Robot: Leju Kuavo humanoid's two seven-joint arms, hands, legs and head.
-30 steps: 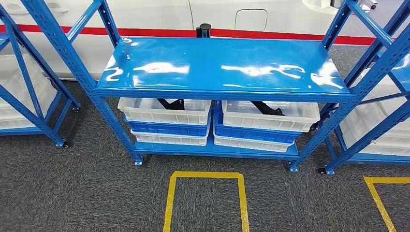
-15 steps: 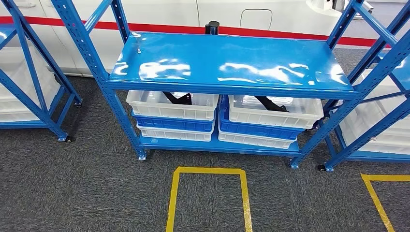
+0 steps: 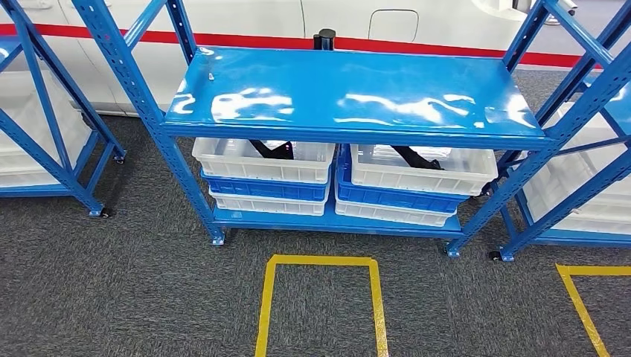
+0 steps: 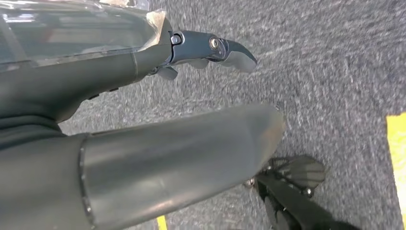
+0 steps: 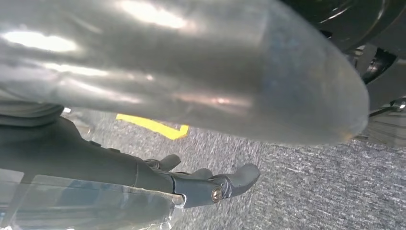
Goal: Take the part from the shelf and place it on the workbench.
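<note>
Two black angular parts (image 3: 272, 149) (image 3: 417, 158) in white bins (image 3: 262, 161); both robot hands (image 4: 210, 50) (image 5: 210, 184) spread, empty.

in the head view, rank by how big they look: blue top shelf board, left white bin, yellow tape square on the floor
1. blue top shelf board, clearly largest.
2. and 3. left white bin and yellow tape square: look close in size; the square is cut off and nearer the camera, so unranked.
</note>
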